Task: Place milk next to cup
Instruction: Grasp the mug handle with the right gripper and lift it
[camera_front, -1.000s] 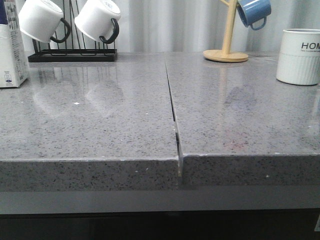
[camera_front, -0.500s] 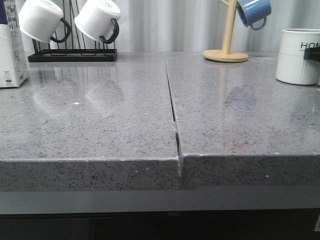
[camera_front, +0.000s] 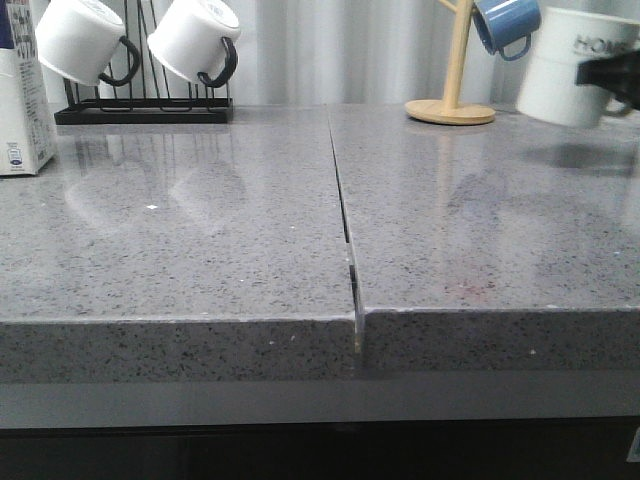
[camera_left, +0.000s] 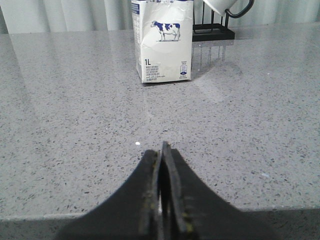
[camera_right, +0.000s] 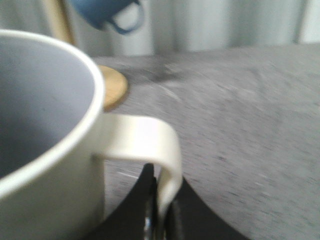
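The milk (camera_front: 18, 95) stands at the far left of the table, cut off by the frame edge. In the left wrist view it (camera_left: 162, 42) stands upright, well beyond my shut, empty left gripper (camera_left: 162, 148). The left gripper does not show in the front view. The cup (camera_front: 560, 68), white with "HOME" on it, hangs tilted in the air above the far right of the table. My right gripper (camera_front: 603, 73) holds it from the right. In the right wrist view the gripper (camera_right: 162, 187) is shut on the cup's white handle (camera_right: 155, 137), with the cup's body (camera_right: 45, 130) close in front.
A black rack (camera_front: 140, 108) with two white mugs (camera_front: 80, 40) stands at the back left. A wooden mug tree (camera_front: 455, 70) with a blue mug (camera_front: 505, 25) stands at the back, just left of the cup. A seam (camera_front: 345, 220) splits the two grey tabletops.
My right gripper came in from the right and took the cup's handle. The cup has risen off the table, moved slightly left and tilted. The milk has not moved.
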